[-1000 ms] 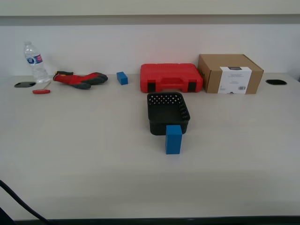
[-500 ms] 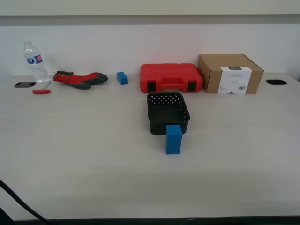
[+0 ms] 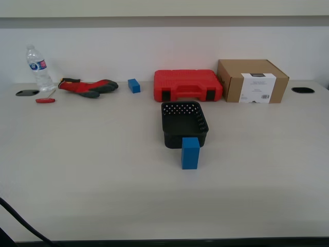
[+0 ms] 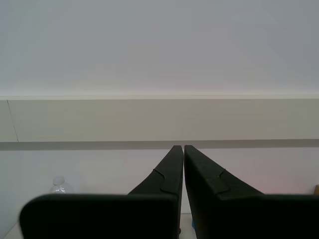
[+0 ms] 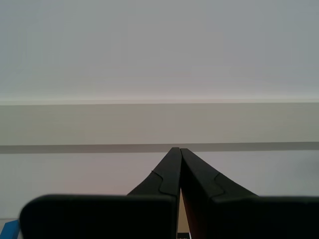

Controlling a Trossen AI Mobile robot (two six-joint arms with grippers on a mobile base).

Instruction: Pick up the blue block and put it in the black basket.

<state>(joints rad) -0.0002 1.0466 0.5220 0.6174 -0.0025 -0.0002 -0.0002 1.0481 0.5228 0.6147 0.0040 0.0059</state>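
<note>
First pincer (image 4: 179, 147) pressed together, empty, aimed at wall. Second pincer (image 5: 177, 149) same, tips touching. Blue block (image 3: 190, 153) upright mid-frame, just in front of black basket (image 3: 184, 123).

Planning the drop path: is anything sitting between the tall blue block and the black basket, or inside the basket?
Nothing visible. The tall bright-blue rectangular block stands upright just in front of the small black perforated plastic basket, whose interior looks empty. The red plastic tool case lies behind it.
</note>
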